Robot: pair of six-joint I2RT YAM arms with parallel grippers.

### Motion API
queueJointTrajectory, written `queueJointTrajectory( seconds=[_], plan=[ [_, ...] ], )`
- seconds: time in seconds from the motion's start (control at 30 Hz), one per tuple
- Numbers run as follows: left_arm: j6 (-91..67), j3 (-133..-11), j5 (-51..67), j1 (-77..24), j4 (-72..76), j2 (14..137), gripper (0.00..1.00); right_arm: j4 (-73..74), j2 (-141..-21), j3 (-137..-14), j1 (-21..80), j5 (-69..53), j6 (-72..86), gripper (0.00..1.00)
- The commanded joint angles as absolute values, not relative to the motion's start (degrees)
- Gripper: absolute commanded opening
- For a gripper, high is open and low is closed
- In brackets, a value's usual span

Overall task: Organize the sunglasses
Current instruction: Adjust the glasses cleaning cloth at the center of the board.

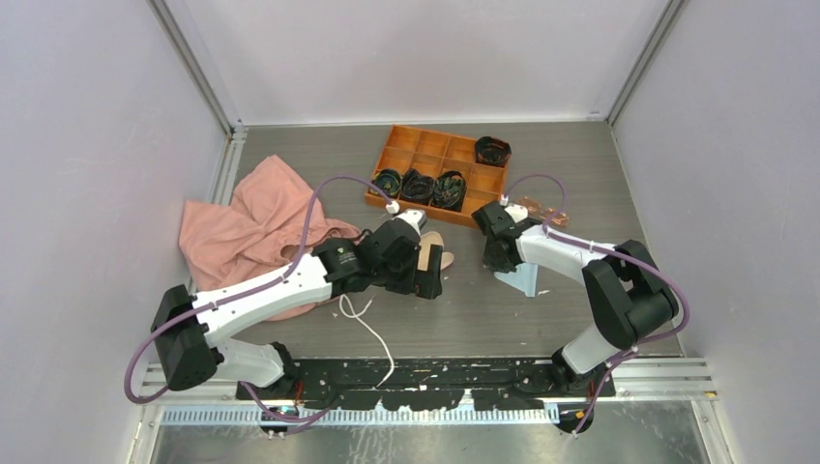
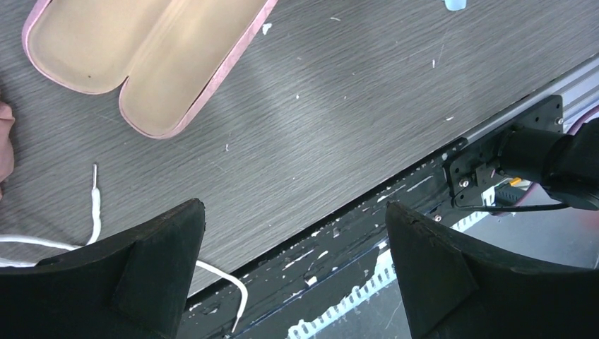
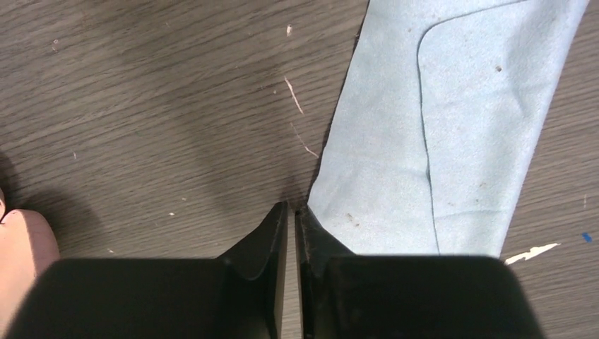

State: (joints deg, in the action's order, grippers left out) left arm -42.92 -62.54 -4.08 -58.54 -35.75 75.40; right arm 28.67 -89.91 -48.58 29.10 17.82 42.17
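Just off the near right corner of the orange tray (image 1: 379,162) lie the sunglasses (image 1: 540,209). Nearer than the tray, the left gripper (image 2: 293,208) gapes wide beside the open pink case (image 2: 141,56). The right gripper (image 3: 291,206) has its jaws nearly meeting at a corner of the blue cloth (image 3: 438,127).

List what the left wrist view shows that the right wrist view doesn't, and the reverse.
Left wrist only: the open pink case, a white cord, the black base rail, the wide-open left gripper. Right wrist only: the light blue cloth up close and the right gripper, fingers nearly together at its corner. Both: the dark wood-grain table; each view also catches a sliver, blue or pink, that may be the other's item.
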Motion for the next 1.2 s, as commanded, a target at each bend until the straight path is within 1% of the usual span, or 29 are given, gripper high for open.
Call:
queueJointTrajectory(
  seconds=[0.0, 0.07, 0.13, 0.2, 0.27, 0.3, 0.43, 0.53, 0.63, 0.77, 0.83, 0.97, 1.17],
  plan=[
    [-43.2, -61.6, -4.4, -58.7, -34.8, 74.5, 1.00, 28.6, -91.1, -47.6, 29.2, 21.6, 42.7, 0.10],
    [-43.2, -61.7, -4.6, -58.7, -34.9, 74.7, 1.00, 28.6, -90.8, -47.5, 29.2, 21.3, 42.7, 0.02],
    [-43.2, -62.1, -4.6, -58.7, -35.1, 74.7, 1.00, 29.4, -89.9, -47.3, 29.5, 21.5, 43.0, 0.02],
    [-43.2, -62.3, -4.7, -58.7, -35.2, 74.7, 1.00, 30.5, -87.8, -46.7, 29.6, 22.2, 43.5, 0.21],
    [-43.2, -62.2, -4.7, -58.7, -35.0, 74.8, 1.00, 30.7, -85.9, -45.6, 29.7, 22.2, 44.0, 0.30],
    [-43.3, -62.1, -4.6, -58.7, -34.8, 74.9, 1.00, 30.8, -85.2, -45.0, 29.6, 22.2, 44.3, 0.33],
    [-43.9, -62.2, -3.8, -58.7, -34.3, 75.9, 1.00, 30.4, -84.7, -43.4, 29.7, 22.1, 45.4, 0.36],
    [-44.0, -62.3, -3.2, -58.7, -34.0, 76.2, 0.99, 29.6, -85.3, -42.8, 29.6, 21.5, 45.7, 0.36],
    [-44.0, -62.3, -3.3, -58.7, -34.3, 76.0, 0.99, 28.9, -85.6, -42.7, 29.6, 21.2, 46.4, 0.34],
    [-43.9, -62.1, -3.8, -58.6, -34.6, 75.4, 0.99, 28.3, -85.5, -42.1, 29.6, 21.0, 47.0, 0.26],
    [-44.0, -61.8, -3.8, -58.6, -34.5, 75.2, 0.99, 27.9, -85.3, -41.5, 29.6, 20.5, 47.2, 0.19],
    [-44.1, -61.6, -3.7, -58.7, -34.5, 75.0, 0.99, 27.5, -84.6, -41.1, 29.6, 19.8, 47.2, 0.01],
    [-44.3, -61.6, -5.1, -58.7, -35.2, 74.1, 0.99, 27.2, -81.1, -40.6, 29.8, 16.8, 47.3, 0.00]
  ],
)
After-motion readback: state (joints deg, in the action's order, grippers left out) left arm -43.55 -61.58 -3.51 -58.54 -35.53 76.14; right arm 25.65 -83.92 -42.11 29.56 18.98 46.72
